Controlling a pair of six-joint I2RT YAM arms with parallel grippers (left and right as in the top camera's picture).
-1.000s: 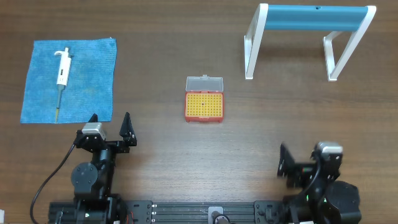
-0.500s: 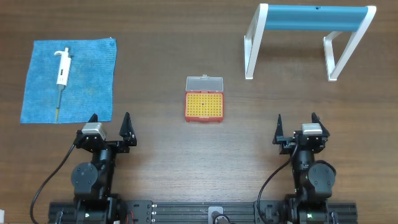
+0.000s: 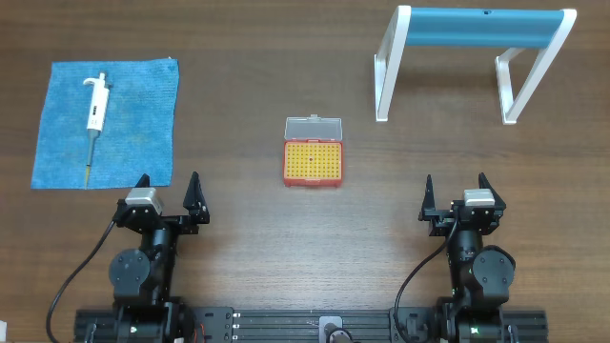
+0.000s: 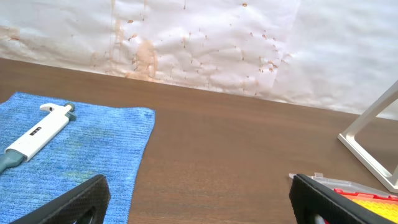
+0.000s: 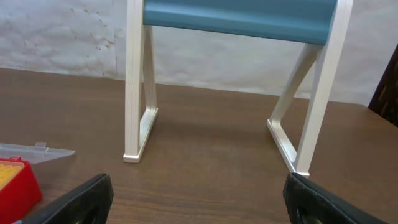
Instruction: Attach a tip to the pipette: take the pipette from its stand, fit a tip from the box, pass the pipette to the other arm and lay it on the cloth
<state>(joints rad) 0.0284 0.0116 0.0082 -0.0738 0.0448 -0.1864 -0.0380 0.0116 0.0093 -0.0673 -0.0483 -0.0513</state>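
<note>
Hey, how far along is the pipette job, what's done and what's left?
Done, it seems: the pipette lies on the blue cloth with a yellowish tip fitted, and the stand holds no pipette. In hand: nothing; the left gripper and right gripper sit near their bases, fingers open. Left: apparently nothing, though the tip box stands open.

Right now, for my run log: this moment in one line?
pipette on cloth | box open | left pincer open | right pincer open
</note>
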